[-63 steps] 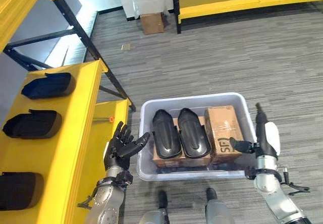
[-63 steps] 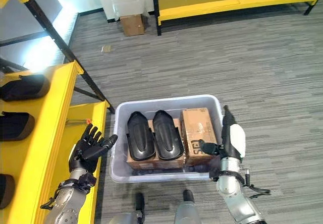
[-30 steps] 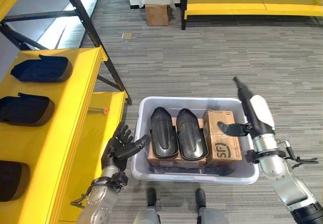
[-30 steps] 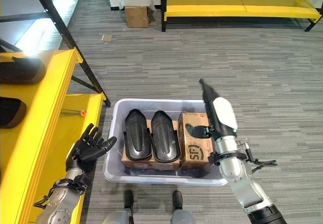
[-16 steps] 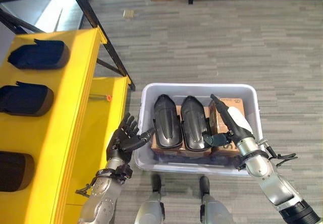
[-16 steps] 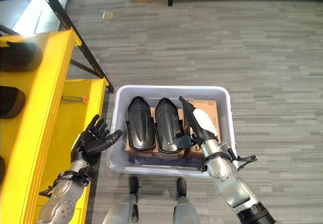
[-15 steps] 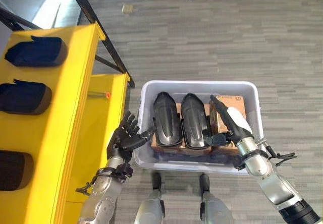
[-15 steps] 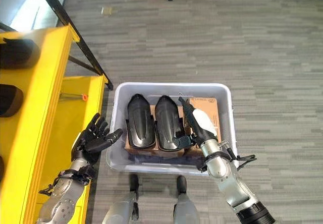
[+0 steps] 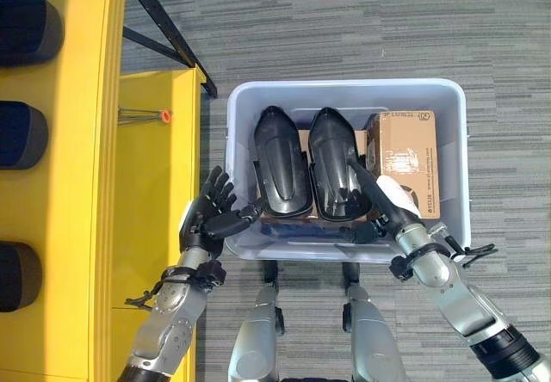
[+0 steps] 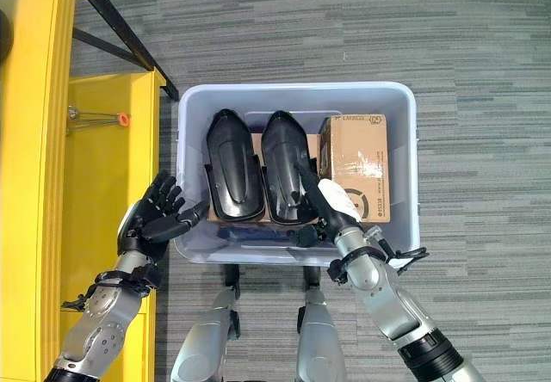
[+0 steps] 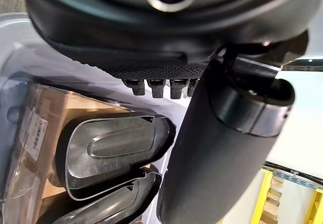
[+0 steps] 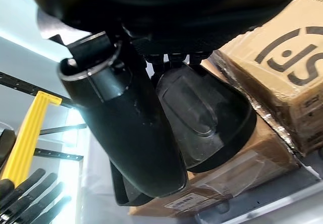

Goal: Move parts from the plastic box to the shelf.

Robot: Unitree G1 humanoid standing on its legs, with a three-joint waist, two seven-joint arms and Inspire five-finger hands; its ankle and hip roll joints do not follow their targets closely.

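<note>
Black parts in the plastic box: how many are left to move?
2. Both lie side by side on flat cardboard in the plastic box: the left part and the right part, with the right hand reaching over it. More may be hidden underneath.

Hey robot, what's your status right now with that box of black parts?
Both hands open: left hand outside the box, right hand over the right black part. Nothing gripped. No obstruction.

The plastic box (image 9: 455, 141) looks translucent, smooth plastic. The two black parts (image 9: 284, 163) are moulded and semi-glossy. The cardboard carton (image 9: 406, 150) is matt brown. The shelf (image 9: 82, 141) is smooth, painted yellow.
</note>
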